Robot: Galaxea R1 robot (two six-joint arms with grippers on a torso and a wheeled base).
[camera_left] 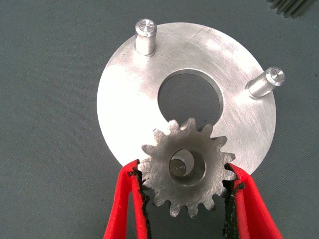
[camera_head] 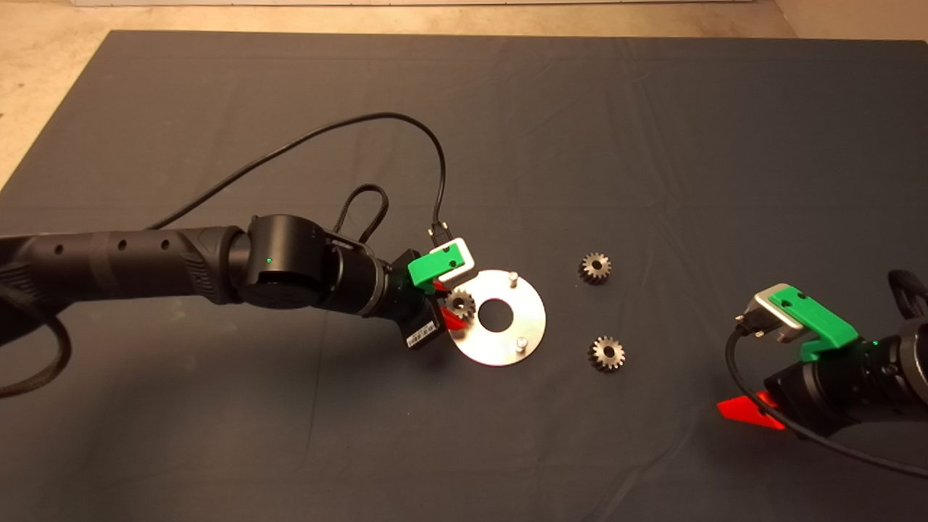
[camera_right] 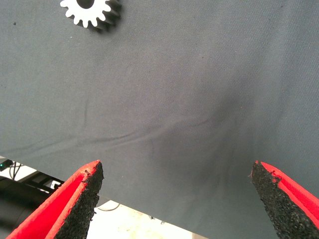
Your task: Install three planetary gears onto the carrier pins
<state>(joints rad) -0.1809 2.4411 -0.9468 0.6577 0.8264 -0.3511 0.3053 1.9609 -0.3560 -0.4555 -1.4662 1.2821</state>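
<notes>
Gripping one gear (camera_left: 187,168) over the disc's (camera_left: 129,89) third pin, left claw (camera_left: 187,191) — right claw (camera_right: 174,199) gapes, empty.

the dark mat (camera_head: 290,449) carries a metal disc (camera_head: 529,322) and two loose gears (camera_head: 595,267)

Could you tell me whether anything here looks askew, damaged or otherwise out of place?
Nothing stands out. The left gripper holds one gear level over the third pin, visible through its bore. The disc lies flat, and two gears wait on the mat.
</notes>
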